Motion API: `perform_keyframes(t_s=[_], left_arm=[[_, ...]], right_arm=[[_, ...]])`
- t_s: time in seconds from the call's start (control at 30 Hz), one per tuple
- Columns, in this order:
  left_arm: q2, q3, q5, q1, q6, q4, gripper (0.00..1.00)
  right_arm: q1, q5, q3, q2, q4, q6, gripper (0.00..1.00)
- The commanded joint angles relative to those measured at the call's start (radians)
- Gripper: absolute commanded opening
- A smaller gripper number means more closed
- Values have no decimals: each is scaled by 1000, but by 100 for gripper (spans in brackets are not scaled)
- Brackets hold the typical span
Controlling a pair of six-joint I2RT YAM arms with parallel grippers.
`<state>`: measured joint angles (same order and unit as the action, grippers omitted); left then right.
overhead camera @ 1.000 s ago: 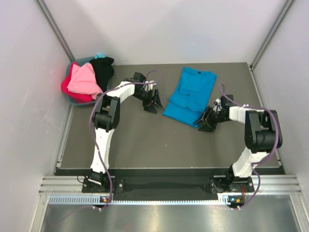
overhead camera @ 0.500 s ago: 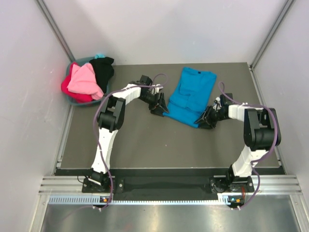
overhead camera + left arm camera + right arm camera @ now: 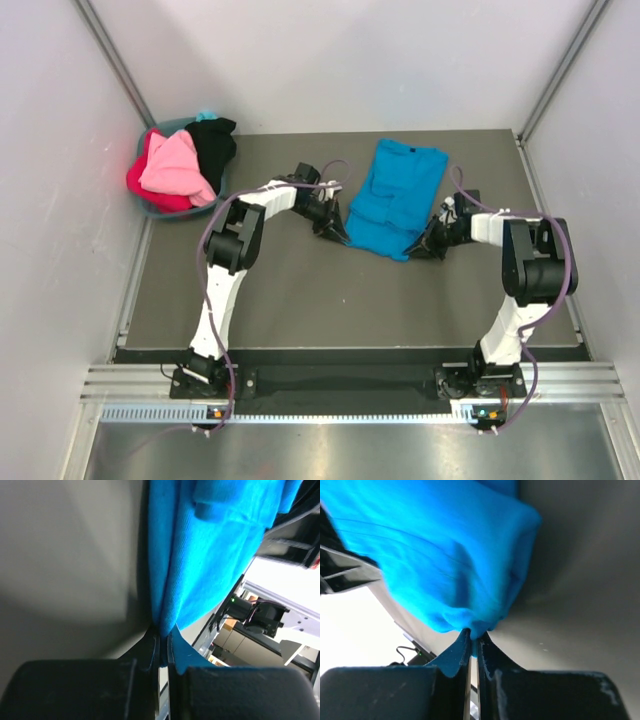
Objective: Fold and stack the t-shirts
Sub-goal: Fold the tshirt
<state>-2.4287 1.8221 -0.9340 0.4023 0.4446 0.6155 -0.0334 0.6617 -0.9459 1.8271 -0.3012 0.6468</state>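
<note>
A bright blue t-shirt, partly folded, lies on the dark table at the back centre. My left gripper is shut on the shirt's near-left edge; the left wrist view shows blue cloth pinched between the jaws at my left gripper. On the near-right corner my right gripper is shut too, and in its wrist view the blue fabric bunches into my right gripper. Pink, red and black t-shirts are heaped in the basket at the back left.
The teal basket sits in the back-left corner against the wall. White walls close in the table on the left, back and right. A metal rail carries both arm bases at the near edge.
Both grippers moved inward to the blue t-shirt's near corners and went from open to shut on its cloth.
</note>
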Motion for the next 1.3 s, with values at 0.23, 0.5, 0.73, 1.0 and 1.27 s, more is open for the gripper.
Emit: perform_keyframes(t_s=[0.23,0.5,0.73,1.0,1.27], left_arm=[[341,-293,-2,6,68,-94,0],[528,-405,8,21,105,-88,0],[582,-409,17,29,108,-83,0],[547,-380,6,21,109,-77,0],[491,-432,-8,20,176,-131,0]], right_arm=[[26,76,-154,-117,-160,-176,0],[24,105,-137,-235,-291,-249,0],[27,124,-87,-341,-277,-234,0],[26,121,-62,-381,-233,-217,0],[26,119,65,-312,-111,-150,0]])
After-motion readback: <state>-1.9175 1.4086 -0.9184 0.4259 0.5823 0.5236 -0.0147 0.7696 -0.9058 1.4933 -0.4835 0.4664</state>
